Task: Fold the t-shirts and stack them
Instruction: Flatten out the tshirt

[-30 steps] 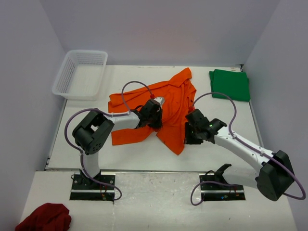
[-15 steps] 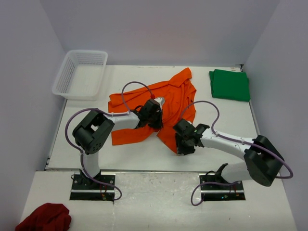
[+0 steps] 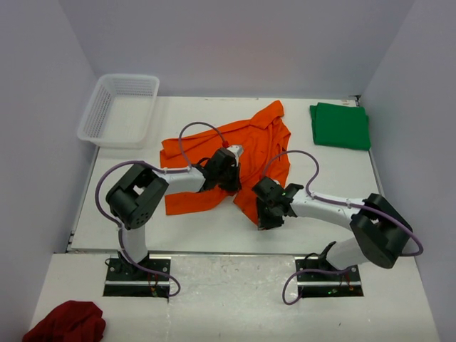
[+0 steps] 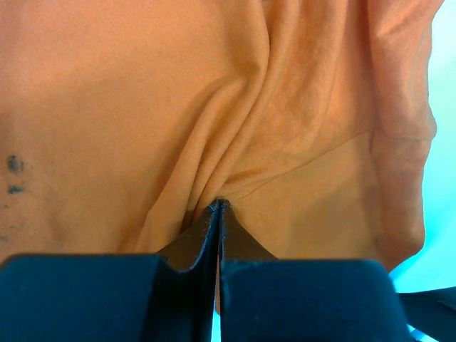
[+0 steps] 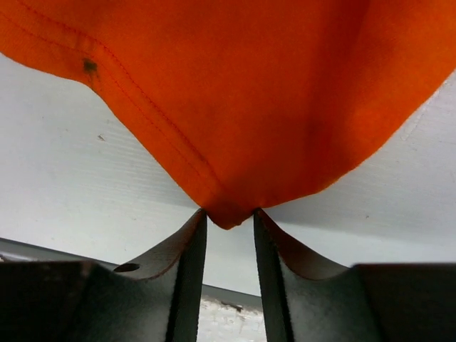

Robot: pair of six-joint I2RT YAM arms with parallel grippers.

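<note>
The left gripper [image 4: 219, 204] is shut tight, pinching a fold of the orange shirt [image 4: 142, 107] right at its tips. The right gripper [image 5: 229, 212] has its 2 fingers a bit apart. A corner of the shirt sits between the tips, and I cannot tell if they squeeze it. The green shirt [image 3: 340, 125] lies folded, well away from both grippers.

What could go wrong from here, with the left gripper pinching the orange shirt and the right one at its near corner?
1. The right gripper stands open with only the very tip of the orange shirt corner between its jaws. If it closes here it may catch too little cloth and slip off.
2. The left gripper is shut on a bunched fold mid-shirt. Pulling the corner against that pinch would likely drag creases along rather than flatten the cloth.
</note>
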